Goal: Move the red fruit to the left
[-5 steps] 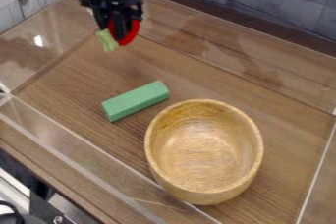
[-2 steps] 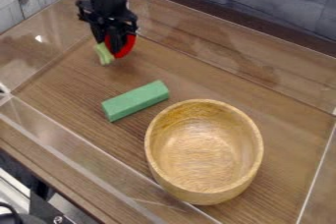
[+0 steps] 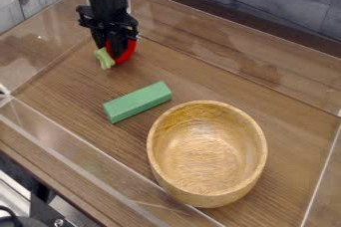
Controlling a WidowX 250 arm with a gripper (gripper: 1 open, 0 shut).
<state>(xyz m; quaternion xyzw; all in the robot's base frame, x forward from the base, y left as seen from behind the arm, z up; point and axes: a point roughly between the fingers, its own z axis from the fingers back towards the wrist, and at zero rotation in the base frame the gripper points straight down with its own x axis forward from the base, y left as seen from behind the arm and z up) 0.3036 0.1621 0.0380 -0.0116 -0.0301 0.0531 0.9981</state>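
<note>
The red fruit (image 3: 122, 54), small and bright red with a light green leafy end poking out to the left, sits between the fingers of my gripper (image 3: 115, 50). The gripper is black, points straight down at the far left of the wooden table, and is shut on the fruit. The fruit hangs just above the tabletop or touches it; I cannot tell which.
A green rectangular block (image 3: 138, 102) lies in the middle of the table, nearer than the gripper. A large wooden bowl (image 3: 206, 152) stands at the front right. Clear acrylic walls (image 3: 40, 42) ring the table.
The gripper has sunk toward the table and shifted slightly left with the red fruit still in it.
</note>
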